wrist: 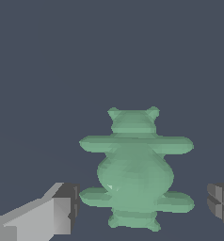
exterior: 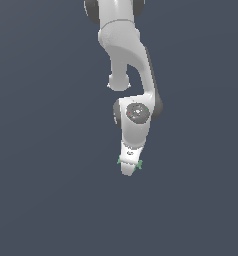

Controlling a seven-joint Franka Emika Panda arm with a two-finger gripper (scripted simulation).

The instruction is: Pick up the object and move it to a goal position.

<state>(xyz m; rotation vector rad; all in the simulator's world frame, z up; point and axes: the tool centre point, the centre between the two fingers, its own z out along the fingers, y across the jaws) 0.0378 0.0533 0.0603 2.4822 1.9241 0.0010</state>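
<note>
1. Object (wrist: 135, 172): a mint-green lump lying flat on the counter (exterior: 41, 200), no edge in sight.
2. End effector (exterior: 128, 166): spread wide, fingers (wrist: 52, 212) either side of it, holding nothing.
3. Step: grasp approach, by my reading; next comes closing, then lifting.

Mint-green object (wrist: 135, 169) sits on a plain dark slate-blue worktop (wrist: 48, 70), faceted in build: a rounded central body, two long flat arms sticking out sideways at one end, two more at the other, and small paired nubs capping each end. Claw (wrist: 143, 207) is spread wide, one light grey finger (wrist: 43, 214) with a dark pad on one side of the object and a dark ribbed pad on the opposite side, cut off by the frame edge. Neither pad touches the object; a gap of worktop shows on both sides.
</note>
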